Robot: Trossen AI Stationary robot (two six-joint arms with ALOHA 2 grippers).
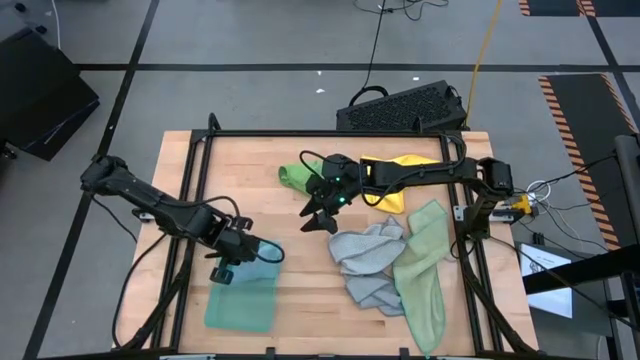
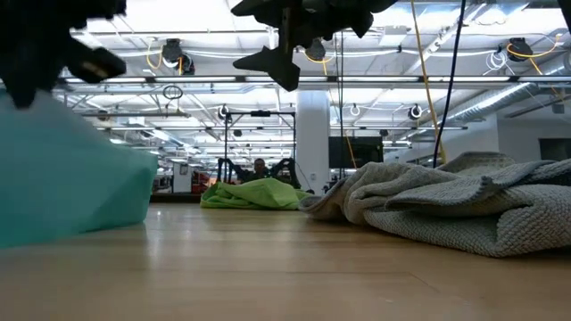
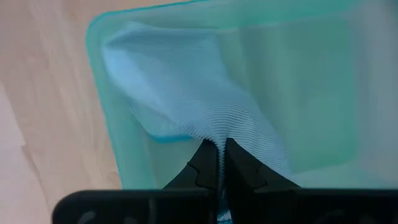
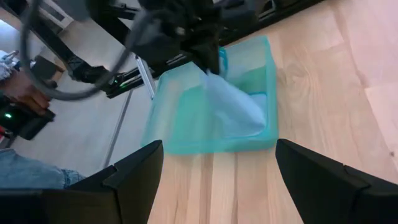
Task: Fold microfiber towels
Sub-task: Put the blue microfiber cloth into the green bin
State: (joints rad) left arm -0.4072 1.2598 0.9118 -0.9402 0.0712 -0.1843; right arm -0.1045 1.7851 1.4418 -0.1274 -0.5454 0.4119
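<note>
Your left gripper point(image 1: 232, 262) is clenched on the light blue towel's point(image 3: 186, 93) edge, putting it into the teal bin point(image 1: 240, 300) at lower left of the high view; right gripper point(image 1: 322, 213) hangs released mid-table, holding nothing; grey towel point(image 1: 368, 262) and sage towel point(image 1: 425, 270) lie lower right; bright green towel point(image 1: 297, 176) and yellow towel point(image 1: 395, 180) upper centre.

Overhead looks down; low camera level; wrists close, both showing teal bin point(image 3: 261, 93).
</note>
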